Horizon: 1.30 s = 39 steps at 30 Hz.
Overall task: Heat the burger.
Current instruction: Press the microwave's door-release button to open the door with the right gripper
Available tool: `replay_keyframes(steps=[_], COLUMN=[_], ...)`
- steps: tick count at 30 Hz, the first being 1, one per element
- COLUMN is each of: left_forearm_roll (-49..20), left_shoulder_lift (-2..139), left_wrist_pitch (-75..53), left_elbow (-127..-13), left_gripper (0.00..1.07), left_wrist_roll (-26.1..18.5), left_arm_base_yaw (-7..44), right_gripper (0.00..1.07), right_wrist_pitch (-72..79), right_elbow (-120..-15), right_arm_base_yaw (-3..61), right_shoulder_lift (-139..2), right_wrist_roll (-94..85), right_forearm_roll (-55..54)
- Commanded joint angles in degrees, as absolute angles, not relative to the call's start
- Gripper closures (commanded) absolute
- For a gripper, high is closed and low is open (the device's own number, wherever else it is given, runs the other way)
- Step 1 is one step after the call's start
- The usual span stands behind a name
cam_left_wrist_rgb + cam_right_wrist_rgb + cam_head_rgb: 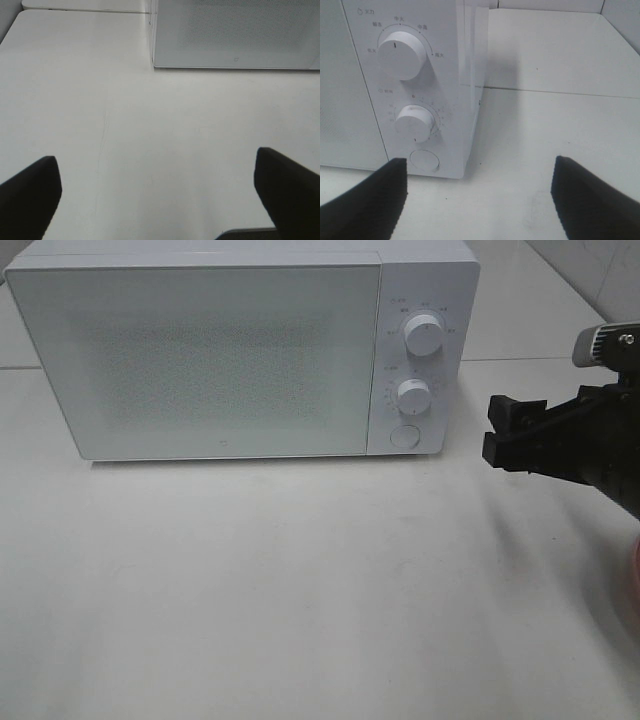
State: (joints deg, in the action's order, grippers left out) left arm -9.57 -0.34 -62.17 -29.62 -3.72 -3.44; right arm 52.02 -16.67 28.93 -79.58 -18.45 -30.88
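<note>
The burger is out of view in all three frames. A white microwave [220,360] stands at the back of the table with its door shut. My right gripper [498,430] hovers just right of the microwave's control panel, open and empty. In the right wrist view, the right gripper [480,200] has dark fingers [365,200] spread wide, facing the panel's lower corner. My left gripper [157,200] is open with nothing between its fingers, over bare table in front of the microwave's [235,35] left front corner. The exterior high view does not show the left gripper.
The panel carries an upper knob [425,335], a lower knob [411,396] and a round button [404,435]; the right wrist view shows the same button [425,161]. A pink sliver [632,585] shows at the right edge. White table [300,590] lies in front.
</note>
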Motion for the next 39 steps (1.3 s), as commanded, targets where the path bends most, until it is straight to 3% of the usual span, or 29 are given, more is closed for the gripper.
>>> replay_keyframes(steps=[1,5,18,32,39], left_forearm_roll=[-9.57,-9.57,-9.57,-9.57,-9.57], left_shoulder_lift=[-1.66,-1.66,-1.66,-1.66,-1.66], left_wrist_pitch=[-61.25,-61.25,-61.25,-61.25,-61.25], left_elbow=[-29.51,-29.51,-29.51,-29.51,-29.51], left_gripper=[0.05,0.05,0.05,0.05,0.05], left_wrist_roll=[-3.78,-3.78,-3.78,-3.78,-3.78], left_arm_base_yaw=[-3.21,-3.21,-3.21,-3.21,-3.21], right_gripper=[0.31,0.31,0.31,0.32,0.38], right_wrist_pitch=[59.47,67.38,75.52,75.46,75.40], right_elbow=[-16.73,-16.73,-16.90,-16.90,-16.90], right_arm_base_yaw=[32.95,38.16,45.44,46.93,46.93], right_shoulder_lift=[-81.82,-86.00,-95.68,-98.20,-98.20], right_wrist_roll=[-19.60,-19.14,-12.20,-7.96,8.94], right_forearm_roll=[-34.95,-39.59,-44.12,-46.07,-46.07])
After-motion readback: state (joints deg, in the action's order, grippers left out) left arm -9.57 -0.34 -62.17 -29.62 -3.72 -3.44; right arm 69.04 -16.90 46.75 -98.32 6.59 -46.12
